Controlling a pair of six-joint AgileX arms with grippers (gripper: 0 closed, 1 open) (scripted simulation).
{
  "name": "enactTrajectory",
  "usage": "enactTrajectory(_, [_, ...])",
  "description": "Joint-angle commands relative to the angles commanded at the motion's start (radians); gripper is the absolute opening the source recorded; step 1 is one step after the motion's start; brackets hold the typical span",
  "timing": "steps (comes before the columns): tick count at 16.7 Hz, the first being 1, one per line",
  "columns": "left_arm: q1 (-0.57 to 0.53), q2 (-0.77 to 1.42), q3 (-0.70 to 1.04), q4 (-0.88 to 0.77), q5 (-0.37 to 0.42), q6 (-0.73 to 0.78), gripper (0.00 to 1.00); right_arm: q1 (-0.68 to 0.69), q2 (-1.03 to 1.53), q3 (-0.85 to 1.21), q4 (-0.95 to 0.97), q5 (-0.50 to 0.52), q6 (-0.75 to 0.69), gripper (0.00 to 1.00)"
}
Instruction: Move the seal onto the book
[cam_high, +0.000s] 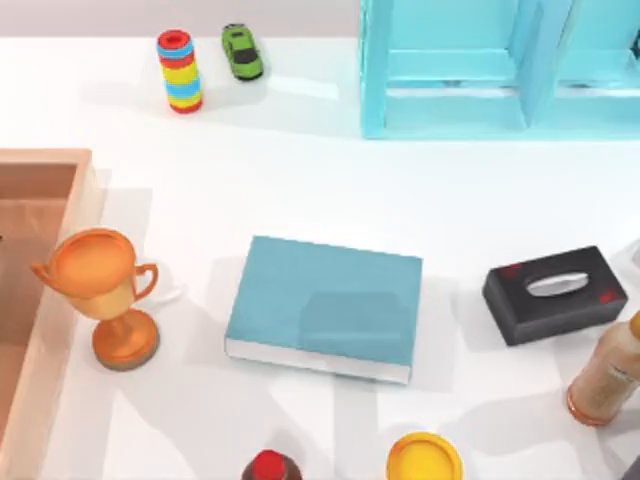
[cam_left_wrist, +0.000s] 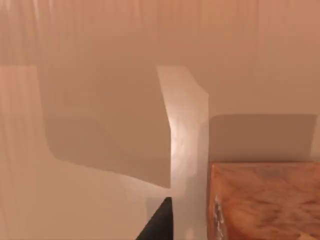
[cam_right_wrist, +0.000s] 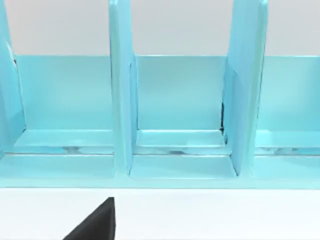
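The book (cam_high: 320, 305) lies flat in the middle of the table, teal-blue cover up, white page edges toward the near side, nothing on it. The seal is out of view. A dark piece of my left gripper (cam_left_wrist: 159, 224) shows in the left wrist view against pale tan walls and an orange-brown wooden block (cam_left_wrist: 265, 200). A dark piece of my right gripper (cam_right_wrist: 97, 222) shows in the right wrist view, over white table in front of the cyan shelf (cam_right_wrist: 175, 115).
An orange trophy (cam_high: 105, 295) stands left of the book beside a wooden box (cam_high: 40, 190). A black tissue box (cam_high: 555, 293) and tan bottle (cam_high: 610, 375) stand right. A red-capped dark round thing (cam_high: 270, 467) and yellow round lid (cam_high: 425, 460) sit near. Ring stack (cam_high: 180, 70), green car (cam_high: 242, 50), cyan shelf (cam_high: 470, 70) behind.
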Motion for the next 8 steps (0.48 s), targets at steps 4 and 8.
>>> enactTrajectory(4, [0.0, 0.0, 0.0, 0.0, 0.0, 0.0, 0.17, 0.0, 0.0, 0.0, 0.0, 0.0, 0.0, 1.0])
enactTrajectory(8, [0.0, 0.0, 0.0, 0.0, 0.0, 0.0, 0.0, 0.0, 0.0, 0.0, 0.0, 0.0, 0.0, 1.0])
